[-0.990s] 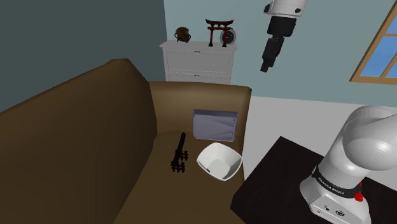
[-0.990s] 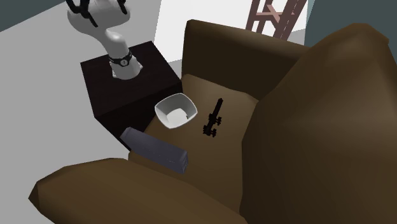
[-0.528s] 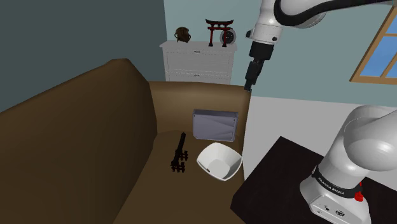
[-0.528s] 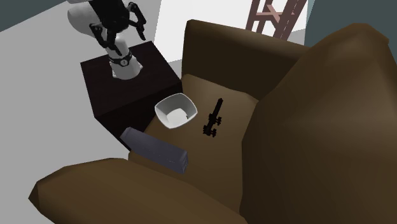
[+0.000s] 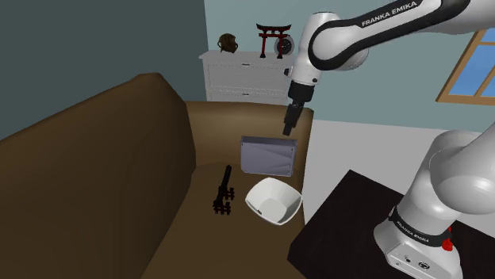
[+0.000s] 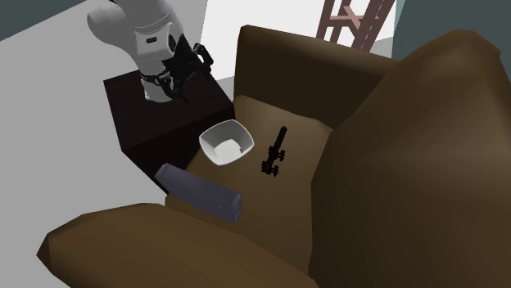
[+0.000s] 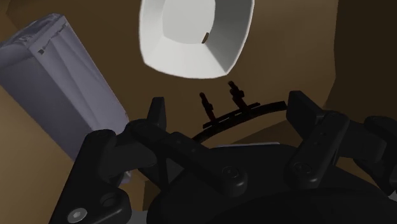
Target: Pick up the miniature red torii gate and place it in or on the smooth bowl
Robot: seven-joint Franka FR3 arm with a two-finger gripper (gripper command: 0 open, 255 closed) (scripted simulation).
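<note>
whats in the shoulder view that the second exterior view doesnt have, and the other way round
Of these two, the shoulder view alone has the white dresser with a red torii gate and a dark ornament on top, plus a window. The second exterior view alone has a brown wooden frame behind the brown sofa. Both share that sofa, the white bowl, the black gate-shaped piece lying beside it, the grey box, the dark stand and the gripper.
</note>
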